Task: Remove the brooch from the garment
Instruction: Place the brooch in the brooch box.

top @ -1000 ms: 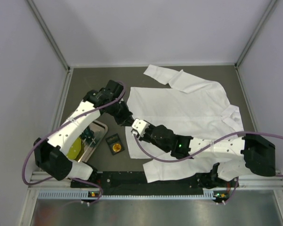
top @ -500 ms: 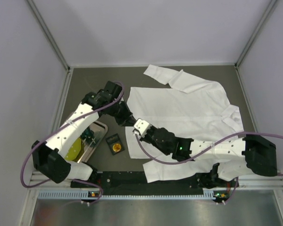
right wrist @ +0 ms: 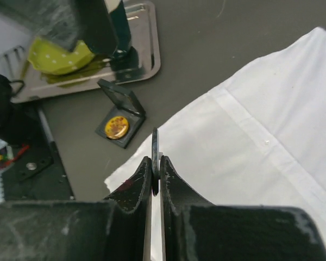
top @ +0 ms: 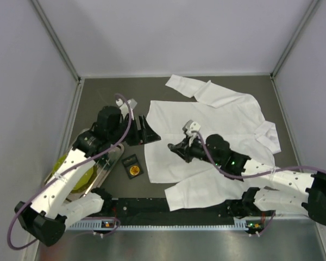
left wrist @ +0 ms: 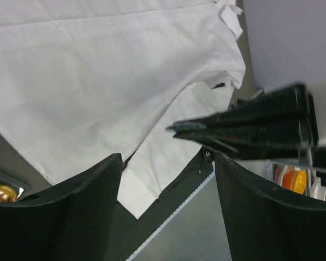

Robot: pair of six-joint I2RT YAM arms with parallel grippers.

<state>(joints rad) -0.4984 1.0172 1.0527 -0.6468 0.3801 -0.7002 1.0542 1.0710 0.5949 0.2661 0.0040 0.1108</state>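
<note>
The garment (top: pixel 217 122) is a white shirt spread flat over the dark table. My right gripper (top: pixel 177 148) hovers above its lower left part, shut on the brooch (right wrist: pixel 155 148), a thin dark disc seen edge-on between the fingertips. In the right wrist view the shirt (right wrist: pixel 255 136) lies below the disc, and no cloth rises with it. My left gripper (top: pixel 146 129) stands open at the shirt's left edge with nothing between its fingers (left wrist: pixel 81 209). The left wrist view shows the shirt (left wrist: pixel 98 81) and the right gripper's tip (left wrist: pixel 244 128) holding the brooch (left wrist: pixel 186 126).
A small open black box with a yellow badge (top: pixel 133 166) lies left of the shirt's hem, box (right wrist: pixel 118 125). A metal tray (top: pixel 110 163) sits further left, tray (right wrist: pixel 146 51), with a yellow-green object (top: pixel 76 175) on it. Grey walls close in the table.
Both grippers met at the shirt's left edge. The right one shut and moved right over the shirt with the disc. The left one let go, opened and rose a little.
</note>
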